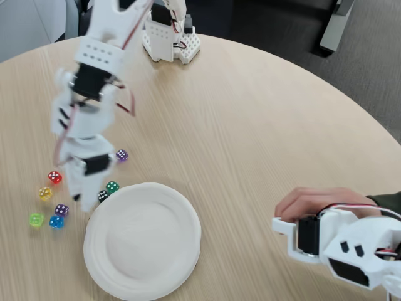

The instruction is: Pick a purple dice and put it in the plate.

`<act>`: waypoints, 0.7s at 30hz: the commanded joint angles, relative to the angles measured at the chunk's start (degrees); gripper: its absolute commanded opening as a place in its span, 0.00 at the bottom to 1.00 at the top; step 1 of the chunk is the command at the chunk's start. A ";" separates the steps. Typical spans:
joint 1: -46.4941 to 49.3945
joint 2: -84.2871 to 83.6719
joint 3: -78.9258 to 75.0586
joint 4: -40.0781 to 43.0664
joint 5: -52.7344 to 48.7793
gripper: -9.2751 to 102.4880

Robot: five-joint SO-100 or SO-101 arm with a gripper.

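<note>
Because the purple dice [61,210] lies left of the plate [143,241], I hang my pincer [80,195] near it; motion blur hides my jaws' state.

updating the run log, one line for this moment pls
phase: reach | gripper: blurred, state unclear, above dice | purple dice: on table | plate: no dice on it

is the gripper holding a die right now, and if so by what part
Cannot be told. The gripper is motion-blurred, hanging over the table just left of the plate, near a dark die. No die is clearly between its fingers.
</note>
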 commanded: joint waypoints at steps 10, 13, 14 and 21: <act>0.53 0.53 -1.76 -0.44 -1.49 0.18; 0.70 0.53 -1.76 -0.26 -1.14 0.19; 0.70 0.53 -1.76 -0.18 -1.14 0.19; 0.79 0.44 -1.76 -0.18 -1.58 0.20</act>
